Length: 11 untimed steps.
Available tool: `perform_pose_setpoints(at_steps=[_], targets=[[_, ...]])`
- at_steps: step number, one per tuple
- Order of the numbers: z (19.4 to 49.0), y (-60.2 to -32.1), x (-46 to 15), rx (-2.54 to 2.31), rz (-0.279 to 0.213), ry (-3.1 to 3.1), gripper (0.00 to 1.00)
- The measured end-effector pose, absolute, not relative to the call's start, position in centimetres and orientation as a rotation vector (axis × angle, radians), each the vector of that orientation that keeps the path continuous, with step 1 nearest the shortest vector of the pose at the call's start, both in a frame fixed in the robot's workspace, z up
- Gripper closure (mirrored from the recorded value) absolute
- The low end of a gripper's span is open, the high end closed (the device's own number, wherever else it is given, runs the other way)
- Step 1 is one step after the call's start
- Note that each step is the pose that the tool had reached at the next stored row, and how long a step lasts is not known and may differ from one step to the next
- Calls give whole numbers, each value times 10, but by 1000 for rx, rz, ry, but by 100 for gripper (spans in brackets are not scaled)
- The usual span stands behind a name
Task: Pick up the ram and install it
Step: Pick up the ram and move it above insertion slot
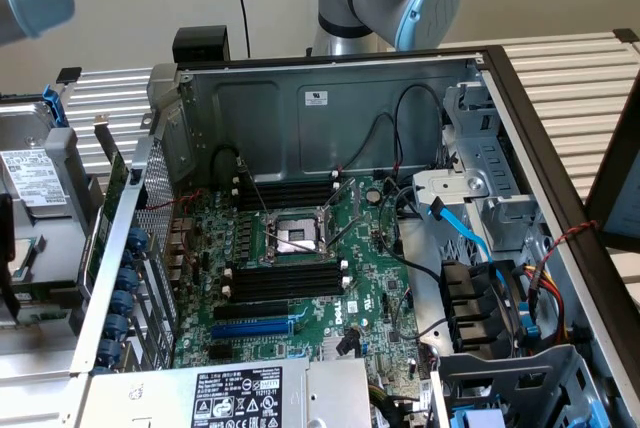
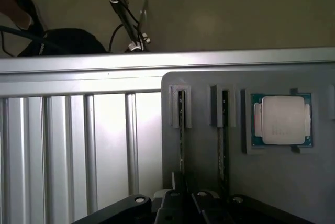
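Gripper: the gripper [image 2: 183,198] is seen from the wrist camera as black hardware closest to the lens, hanging over the grey holder [image 2: 272,182].
Jaws: whether they are spread, pressed together or pinching anything cannot be told.
Step in hand: judged to be the pick-up. The gripper is lined up over the holder, and nothing shows that a stick has been lifted out.
Ram: the ram [image 2: 181,130] stands on edge in a narrow slot of the holder, the slot next to the holder's outer edge and in line with the gripper. A second stick [image 2: 224,130] sits in the neighbouring slot, parallel and just beside it.
Long axis: it runs straight away from the gripper toward the table rail [image 2: 157,59]. Only the thin top edge faces the camera, so sticker and chips are hidden.
What the pick calls for: probably a pinch across the two flat faces, square to that axis, and a straight lift so the stick does not bind in its slot or knock its neighbour.
Beyond the sticks: a CPU chip [image 2: 281,120] lies flat in a recess of the same holder.
Further off: the slatted aluminium table [image 2: 68,145], then cables [image 2: 123,14] past the rail.
Destination: in the exterior view the open case shows black memory slots [image 1: 283,283] beside the CPU socket [image 1: 295,238], and they look unfilled.
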<state>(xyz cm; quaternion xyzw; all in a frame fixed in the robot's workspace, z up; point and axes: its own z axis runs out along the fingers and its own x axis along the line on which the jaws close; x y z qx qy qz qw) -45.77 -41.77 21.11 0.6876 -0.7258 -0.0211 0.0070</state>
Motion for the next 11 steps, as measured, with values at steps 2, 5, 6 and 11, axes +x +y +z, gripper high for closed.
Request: perform_pose_setpoints(at_steps=[2, 5, 6, 11], targets=[[213, -418, -458, 2150, -65, -2270, 88], [216, -418, -458, 2150, -64, -2269, 88], [217, -418, -458, 2150, -64, -2269, 88], [226, -418, -458, 2147, -59, -2267, 88]])
